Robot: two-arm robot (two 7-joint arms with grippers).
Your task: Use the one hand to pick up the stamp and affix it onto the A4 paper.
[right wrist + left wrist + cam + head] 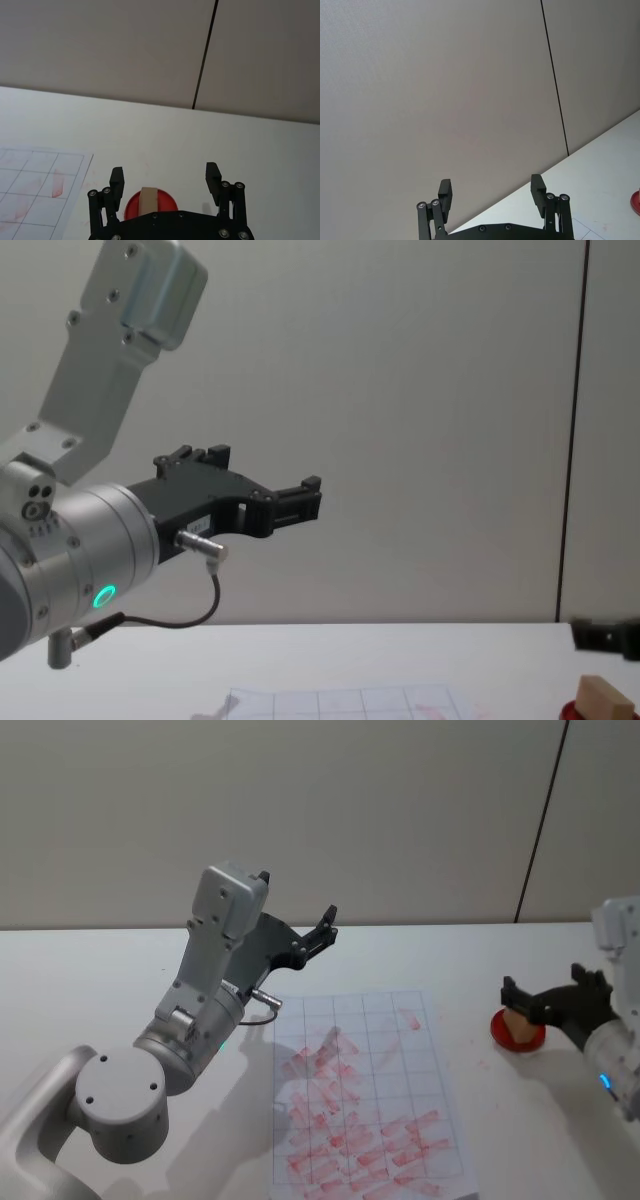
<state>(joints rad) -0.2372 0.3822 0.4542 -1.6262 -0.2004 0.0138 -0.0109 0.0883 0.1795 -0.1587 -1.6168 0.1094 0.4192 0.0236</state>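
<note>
Fingers [116, 181] of my right hand [165, 176] spread wide, one each side of the stamp [148, 199], not touching it. Stamp stands upright on a red disc [164, 202], on the counter [165, 135] just right of the paper [37, 185]. From the head view: right hand [541, 999] low over the stamp [516, 1024], well right of the paper [365, 1100]. Paper lies flat, grid printed, many pink-red marks across it. Left hand [312, 938] raised above the paper's far left corner, fingers [445, 192] open, holding nothing, pointed at the wall [300, 810].
</note>
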